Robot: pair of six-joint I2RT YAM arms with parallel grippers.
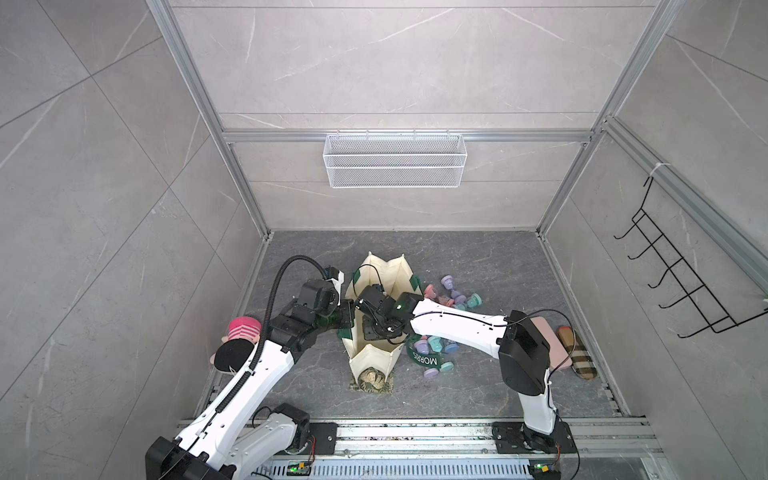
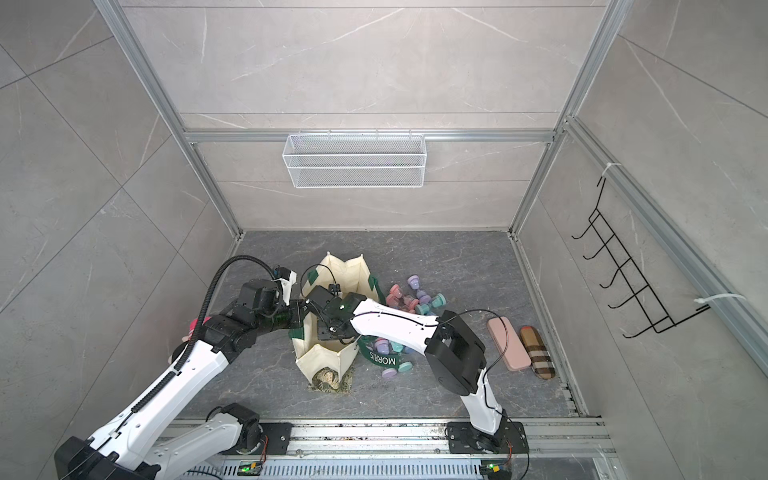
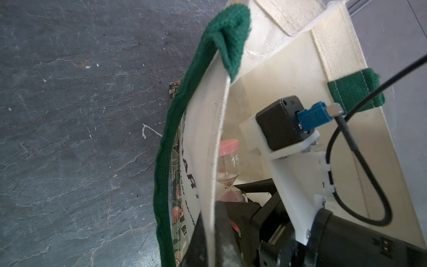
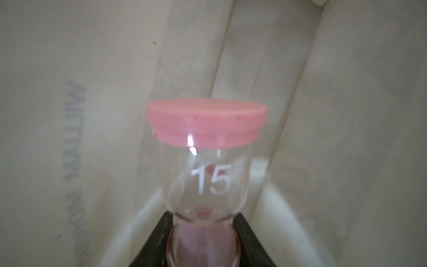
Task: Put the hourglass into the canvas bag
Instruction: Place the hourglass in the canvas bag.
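The cream canvas bag [image 1: 372,360] [image 2: 328,359] stands open on the dark floor in both top views, with its green "MORRIS" strap [image 1: 424,357] lying to its right. My left gripper [image 1: 349,316] [image 3: 211,233] is shut on the bag's left rim and holds that wall up. Reaching down into the bag's mouth, my right gripper [image 1: 372,328] [image 4: 203,240] is shut on the hourglass [image 4: 208,124] [image 3: 228,148]. The hourglass has a pink cap, clear glass marked "15" and pink sand. It sits inside the bag with canvas walls all around; the top views hide it.
Several loose pastel hourglasses [image 1: 451,295] lie right of the bag, some by the strap [image 1: 434,347]. Further right are a pink case [image 1: 548,340] and a plaid slipper [image 1: 577,353]. A plush toy [image 1: 243,332] sits left; a floral print shows on the bag's outside.
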